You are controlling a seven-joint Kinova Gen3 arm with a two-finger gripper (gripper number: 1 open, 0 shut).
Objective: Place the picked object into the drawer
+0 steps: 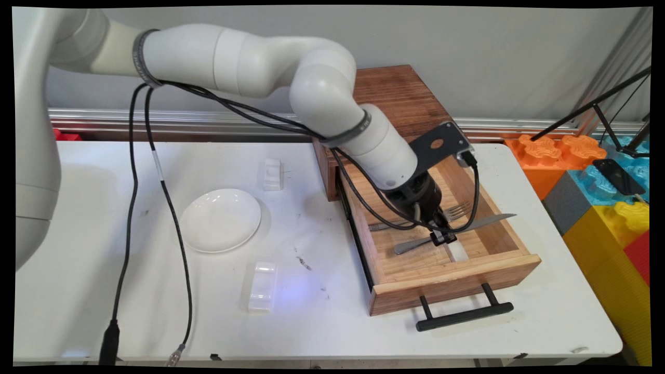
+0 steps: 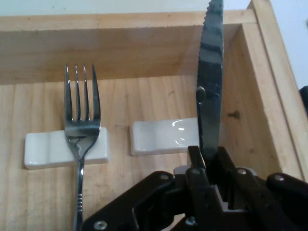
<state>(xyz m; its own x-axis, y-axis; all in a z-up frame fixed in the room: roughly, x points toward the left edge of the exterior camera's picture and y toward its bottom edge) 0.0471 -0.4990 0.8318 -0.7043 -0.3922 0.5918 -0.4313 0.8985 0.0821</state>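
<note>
- Fingers (image 2: 195,166) clenched on the knife (image 2: 211,72), blade jutting out past them, over the open drawer (image 1: 457,278).
- Fork (image 2: 80,120) beside it, seemingly on a white rest (image 2: 45,150).

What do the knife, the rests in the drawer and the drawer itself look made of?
Knife: polished metal, likely steel, mirror-like with a serrated edge. Rests: glossy white, probably glazed ceramic, showing highlights. Drawer: light wood with visible grain, matte.
</note>
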